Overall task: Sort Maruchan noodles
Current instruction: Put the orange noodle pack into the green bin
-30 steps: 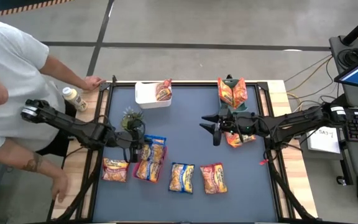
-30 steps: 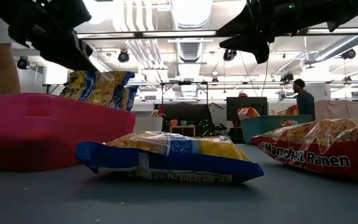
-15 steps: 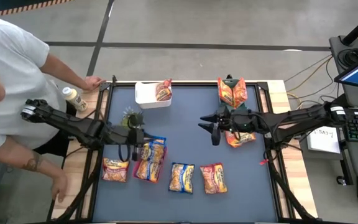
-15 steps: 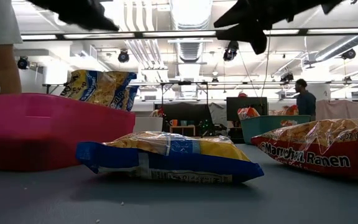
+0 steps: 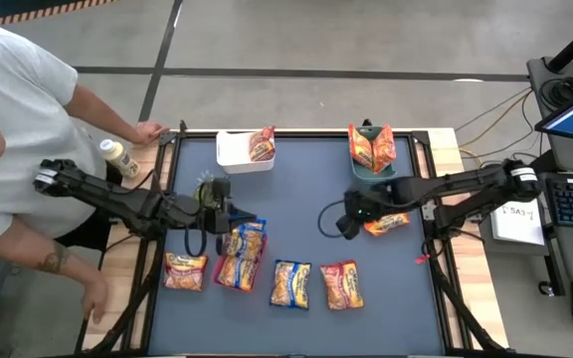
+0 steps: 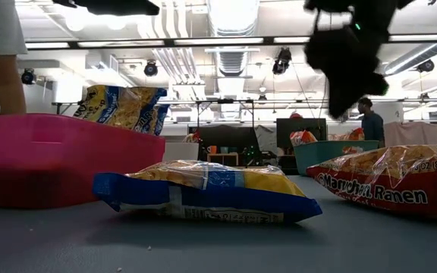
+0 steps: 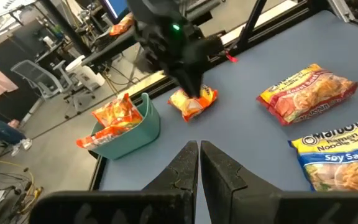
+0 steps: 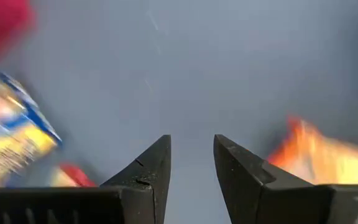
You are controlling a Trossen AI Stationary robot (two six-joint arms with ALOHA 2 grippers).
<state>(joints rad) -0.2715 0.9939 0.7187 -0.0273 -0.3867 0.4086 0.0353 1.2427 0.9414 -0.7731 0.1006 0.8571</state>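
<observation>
Glossy, crinkly plastic on the noodle packets (image 6: 203, 191); the table mat (image 5: 306, 184) looks matt, its side rails (image 5: 127, 259) bare wood.

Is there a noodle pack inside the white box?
Yes, in the high view one orange-red noodle pack sits at the right end of the white box near the table's far edge.

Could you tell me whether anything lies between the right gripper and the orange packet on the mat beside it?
Nothing visible does. The right gripper hangs open over bare mat, and the orange packet lies just beyond it, toward the arm's own base, with no object between them. The teal bin stands apart, farther back.
</observation>
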